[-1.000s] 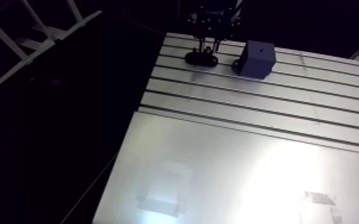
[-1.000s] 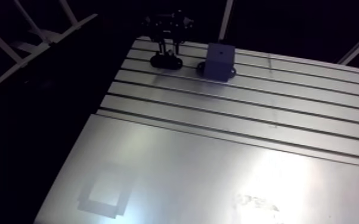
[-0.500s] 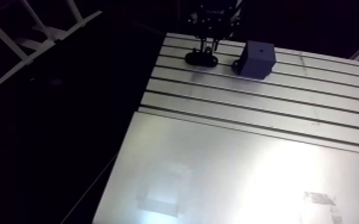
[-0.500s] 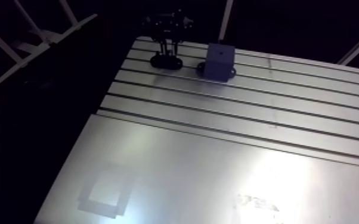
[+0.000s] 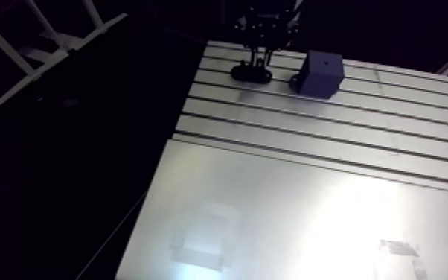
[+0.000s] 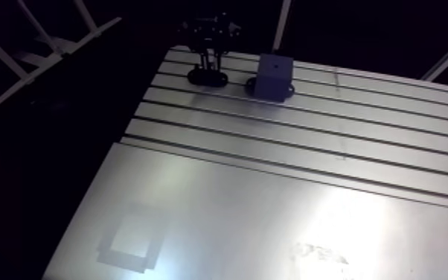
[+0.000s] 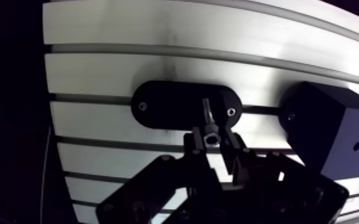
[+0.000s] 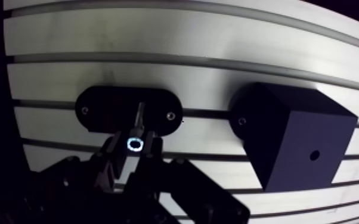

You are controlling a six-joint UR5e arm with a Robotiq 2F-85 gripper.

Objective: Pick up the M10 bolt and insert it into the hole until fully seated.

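Observation:
In the wrist view a silver M10 bolt (image 7: pixel 208 119) stands between my fingers, head (image 8: pixel 135 143) towards the camera and shank pointing down at a black oval holder (image 7: pixel 164 107). My gripper (image 7: pixel 212 143) is open around the bolt. Beside the holder sits a black block (image 7: pixel 325 134) with a small hole (image 7: pixel 356 146) in its upper face. In the arm view the gripper (image 5: pixel 259 56) hangs over the holder (image 5: pixel 251 74) at the table's far edge, with the block (image 5: pixel 320 73) just to its right.
The slotted aluminium table (image 5: pixel 331 126) runs towards the camera and meets a smooth metal plate (image 5: pixel 286 216). A white frame (image 5: pixel 41 45) stands off the table at the left. The table's left edge drops into darkness.
The fingers, apart over the holder earlier, are still apart around the bolt. Holder and block have not moved.

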